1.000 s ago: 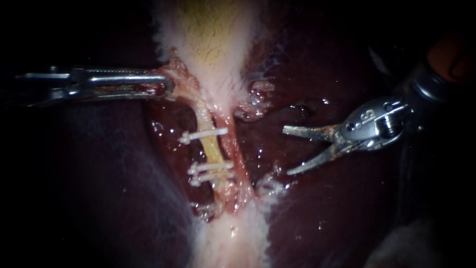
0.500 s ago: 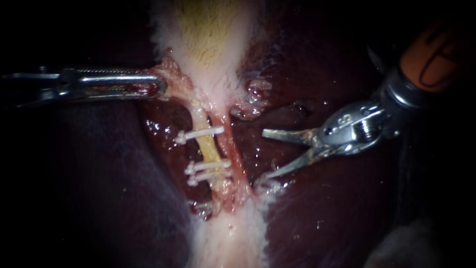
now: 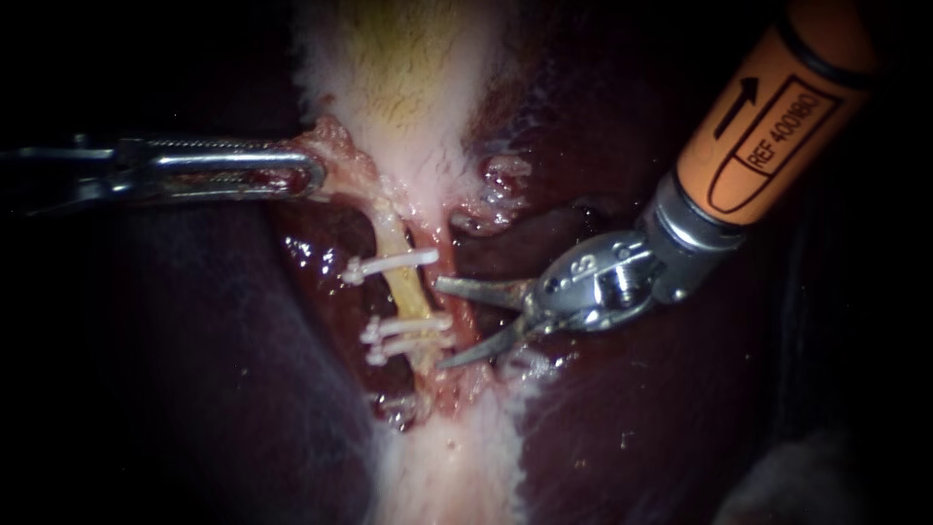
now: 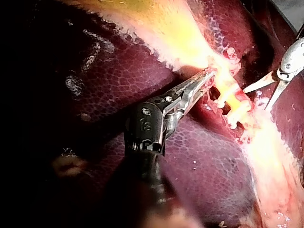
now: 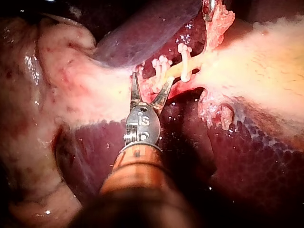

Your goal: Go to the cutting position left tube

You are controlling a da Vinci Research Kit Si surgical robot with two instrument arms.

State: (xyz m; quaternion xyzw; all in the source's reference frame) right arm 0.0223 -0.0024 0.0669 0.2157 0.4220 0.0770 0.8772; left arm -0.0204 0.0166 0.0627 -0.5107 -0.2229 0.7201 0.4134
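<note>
The left tube is yellow and runs down from the gallbladder. One white clip crosses it high up and two clips lie lower. A reddish tube runs just to its right. My left instrument is shut on the frayed tissue at the gallbladder's lower end and holds it to the left; the left wrist view shows the same grip. My right instrument has its blades open across the reddish tube, with the tips at the yellow tube's right edge. From the right wrist the blades gape just short of the clips.
Dark purple liver surrounds the tubes on both sides. A pale fibrous band continues below the clips. A ragged lump of tissue sits right of the gallbladder's lower end. The right instrument's orange shaft fills the upper right.
My right instrument has moved leftward and slightly down, blades still open, from over the liver to the tubes. The left instrument has kept its hold and barely shifted.
</note>
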